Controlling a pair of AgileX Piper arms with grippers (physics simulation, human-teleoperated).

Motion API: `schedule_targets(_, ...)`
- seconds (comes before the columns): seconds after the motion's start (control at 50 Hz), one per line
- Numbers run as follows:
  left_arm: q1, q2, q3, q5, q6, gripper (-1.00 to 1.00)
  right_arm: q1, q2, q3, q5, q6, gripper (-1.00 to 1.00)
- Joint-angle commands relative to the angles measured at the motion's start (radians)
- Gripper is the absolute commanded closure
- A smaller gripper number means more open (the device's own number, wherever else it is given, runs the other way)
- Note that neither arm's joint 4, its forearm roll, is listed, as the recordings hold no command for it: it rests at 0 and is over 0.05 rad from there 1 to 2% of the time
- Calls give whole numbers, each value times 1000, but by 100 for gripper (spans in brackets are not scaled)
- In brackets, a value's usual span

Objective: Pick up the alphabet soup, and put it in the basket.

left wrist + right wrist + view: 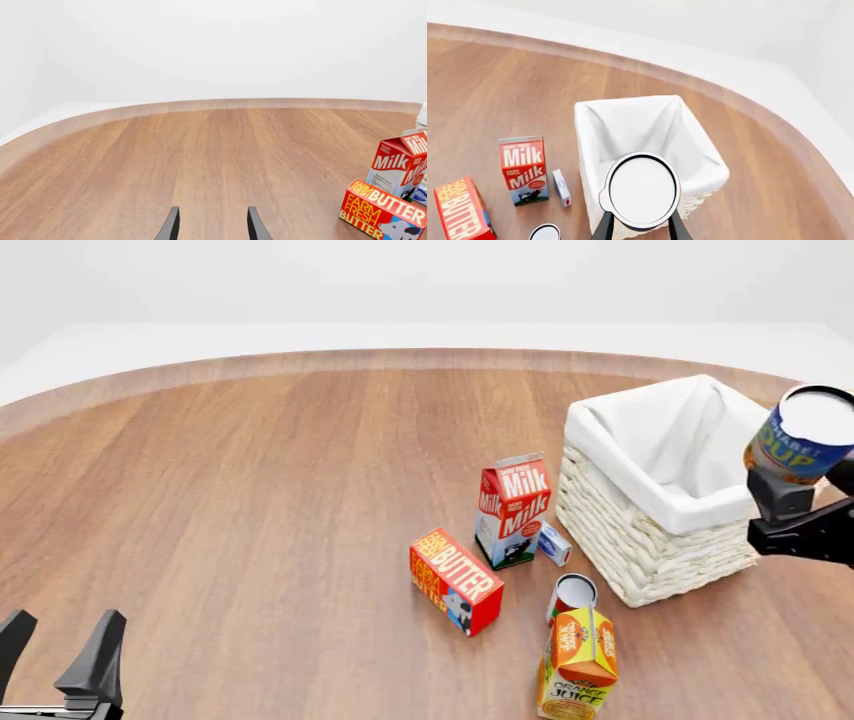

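The alphabet soup [805,436], a blue-and-yellow can with a pale flat top, is held in the air by my right gripper [787,492], which is shut on it. It hangs by the right side of the white wicker basket [627,530]. In the right wrist view the alphabet soup [642,190] shows its round top between the fingers [604,228], above the near rim of the basket [584,145], whose cloth-lined inside holds nothing. My left gripper [60,635] stands open low at the near left, far from both; its view shows the left gripper [212,222] over bare wood.
Left of the basket stand a milk carton [513,508], a small blue-and-white box [554,543] and a red butter box [457,580]. Nearer me are a small can [574,595] and an orange juice carton [577,665]. The table's curved far edge [400,358] borders white floor.
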Motion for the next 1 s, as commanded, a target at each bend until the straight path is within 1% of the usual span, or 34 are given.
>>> schedule_targets(0.02, 0, 0, 0, 0, 0, -100, 7, 69, -69, -9, 10, 100)
schedule_targets(0.12, 0, 0, 0, 0, 0, -100, 5, 105, -82, -24, 1, 100)
schedule_targets(0.38, 0, 0, 0, 0, 0, -100, 16, 176, -129, -35, 11, 100)
schedule_targets(0.46, 0, 0, 0, 0, 0, -100, 16, 191, -145, -29, 22, 100)
schedule_targets(0.48, 0, 0, 0, 0, 0, -100, 13, 197, -153, -25, 35, 100)
schedule_targets(0.6, 0, 0, 0, 0, 0, -100, 15, 227, -188, -3, 40, 100)
schedule_targets(0.8, 0, 0, 0, 0, 0, -100, 16, 274, -234, 17, 33, 100)
schedule_targets(0.84, 0, 0, 0, 0, 0, -100, 18, 280, -243, 21, 42, 100)
schedule_targets(1.0, 0, 0, 0, 0, 0, -100, 3, 309, -261, 25, 34, 100)
